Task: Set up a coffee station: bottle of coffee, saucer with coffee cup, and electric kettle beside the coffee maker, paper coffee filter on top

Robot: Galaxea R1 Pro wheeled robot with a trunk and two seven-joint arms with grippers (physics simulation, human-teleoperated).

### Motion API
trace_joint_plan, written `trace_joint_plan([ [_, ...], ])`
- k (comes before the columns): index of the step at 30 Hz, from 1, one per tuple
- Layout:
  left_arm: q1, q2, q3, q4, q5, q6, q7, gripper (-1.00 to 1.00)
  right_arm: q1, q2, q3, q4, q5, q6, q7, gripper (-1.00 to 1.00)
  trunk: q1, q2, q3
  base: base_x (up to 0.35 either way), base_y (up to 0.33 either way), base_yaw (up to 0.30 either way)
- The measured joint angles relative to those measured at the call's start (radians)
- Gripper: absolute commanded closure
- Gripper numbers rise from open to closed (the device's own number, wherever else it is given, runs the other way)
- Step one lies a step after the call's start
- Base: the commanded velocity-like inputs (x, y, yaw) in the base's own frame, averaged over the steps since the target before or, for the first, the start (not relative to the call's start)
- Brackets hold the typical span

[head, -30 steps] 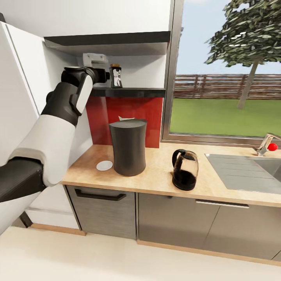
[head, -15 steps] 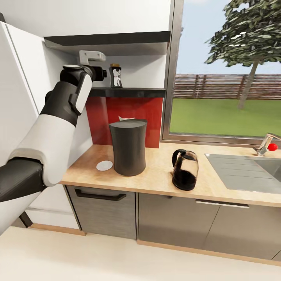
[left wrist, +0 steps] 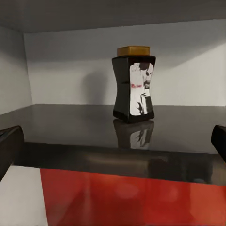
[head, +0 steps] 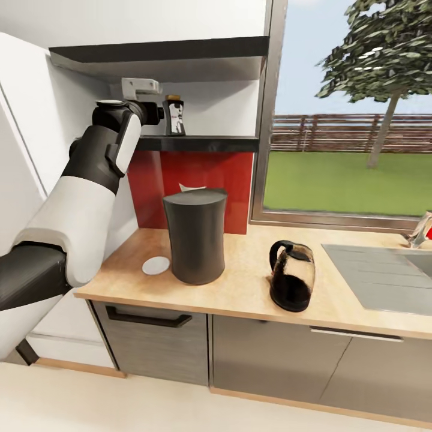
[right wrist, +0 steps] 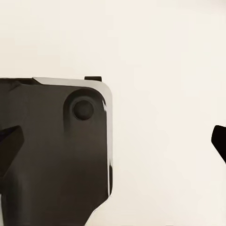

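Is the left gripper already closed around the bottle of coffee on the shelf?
No, the bottle of coffee stands free on the kitchen shelf, beyond the open left gripper.

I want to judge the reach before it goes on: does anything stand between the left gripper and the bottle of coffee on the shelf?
Nothing visible does. In the left wrist view the bottle of coffee stands upright on the kitchen shelf, with bare black shelf surface between it and the open left gripper, whose fingertips sit at the shelf's front edge.

One coffee maker (head: 195, 237), one electric kettle (head: 291, 283), one saucer (head: 156, 265), one bottle of coffee (head: 174, 116).
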Motion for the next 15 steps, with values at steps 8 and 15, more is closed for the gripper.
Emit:
trace_joint_plan([
  [8, 0.000, 0.000, 0.001, -0.001, 0.002, -0.001, -0.001, -1.00, 0.000, 0.000, 0.001, 0.001, 0.000, 0.000, 0.001, -1.00, 0.000, 0.000, 0.000, 0.296, 0.191, -0.042],
  [15, 0.000, 0.004, 0.002, -0.006, 0.003, -0.002, -0.002, -1.00, 0.000, 0.003, 0.003, 0.003, 0.001, 0.001, 0.001, -1.00, 0.000, 0.000, 0.000, 0.192, 0.164, -0.205],
])
